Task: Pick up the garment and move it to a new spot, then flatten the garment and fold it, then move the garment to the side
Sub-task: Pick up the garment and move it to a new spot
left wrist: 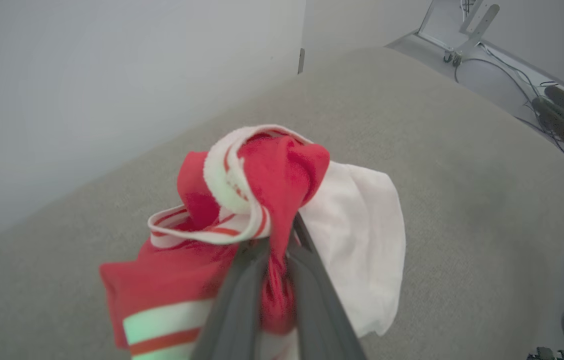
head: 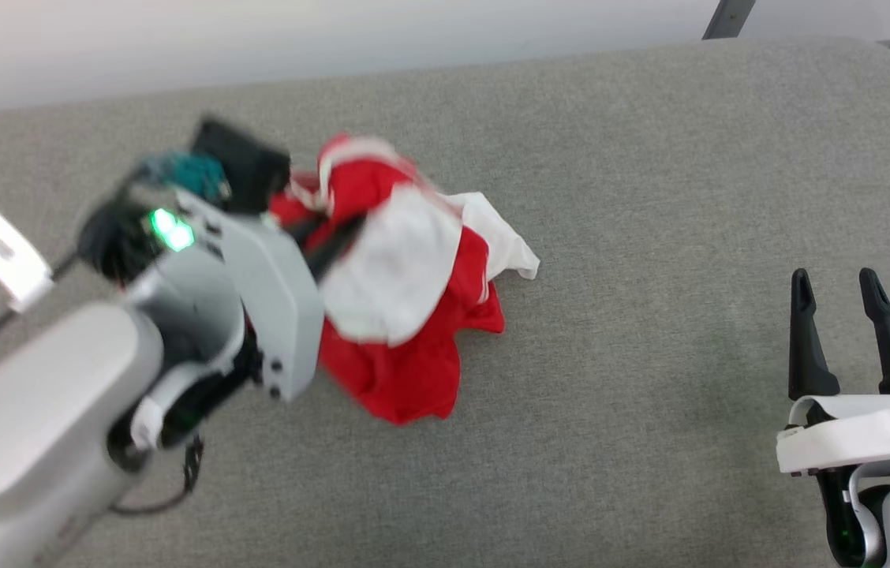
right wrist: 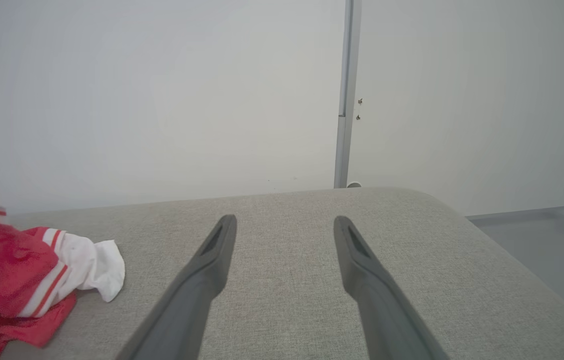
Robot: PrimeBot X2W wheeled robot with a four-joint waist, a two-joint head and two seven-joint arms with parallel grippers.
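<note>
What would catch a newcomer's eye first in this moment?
The bunched red-and-white garment, left of centre on the grey padded surface, is pinched by the shut left gripper. At the head view's lower right, the right gripper stands open, well apart from the cloth.

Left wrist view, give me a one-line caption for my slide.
Left gripper shut on a bunched fold of the red-and-white garment over the grey padded surface.
</note>
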